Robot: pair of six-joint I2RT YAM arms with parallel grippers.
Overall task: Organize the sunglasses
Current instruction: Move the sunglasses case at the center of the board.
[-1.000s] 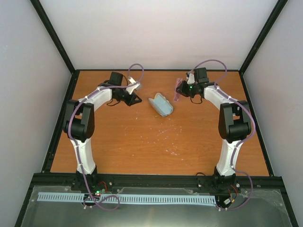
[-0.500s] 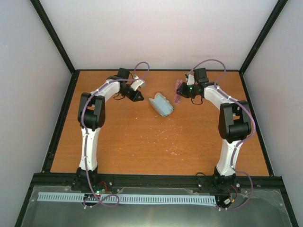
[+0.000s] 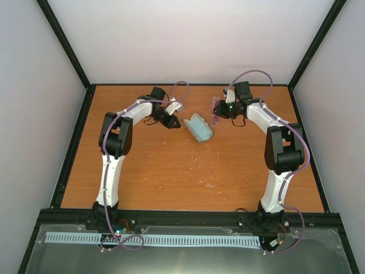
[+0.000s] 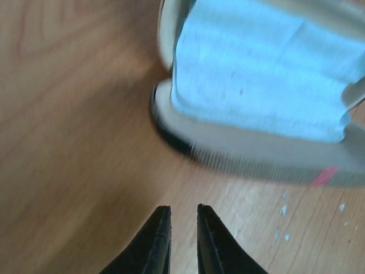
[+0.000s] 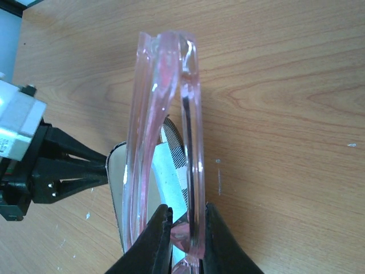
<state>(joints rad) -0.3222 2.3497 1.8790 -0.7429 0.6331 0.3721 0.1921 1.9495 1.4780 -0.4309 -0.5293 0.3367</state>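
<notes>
Pink, translucent plastic fills the middle of the right wrist view: the sunglasses (image 5: 149,114) are folded and stand on end, and they are clamped near their middle between the fingers of the right gripper (image 5: 186,225). In the top view they are held at the upper centre-right of the frame, just right of the case (image 3: 199,127) and clear of it.

The case is seen lying open at the centre of the frame, and a pale blue cloth (image 4: 256,74) is spread inside it. The left gripper (image 4: 183,240) is placed just beside the case's left end; its fingers are drawn almost together, and nothing is held between them.

The step in hand is judged to be the carrying of the glasses to the open case, with nothing yet put in. For the next move, the glasses must be brought down and to the left in the top view, turned so that their length is matched to the case's length, laid on the cloth, and only then released. The case is light and may be pushed aside, so steadying by the left arm would help.

An orange-brown wooden table (image 3: 171,171), marked with faint pale scuffs below the case, is used as the work surface. It is enclosed by plain pale grey walls (image 3: 199,40) and black frame bars (image 3: 63,40).
</notes>
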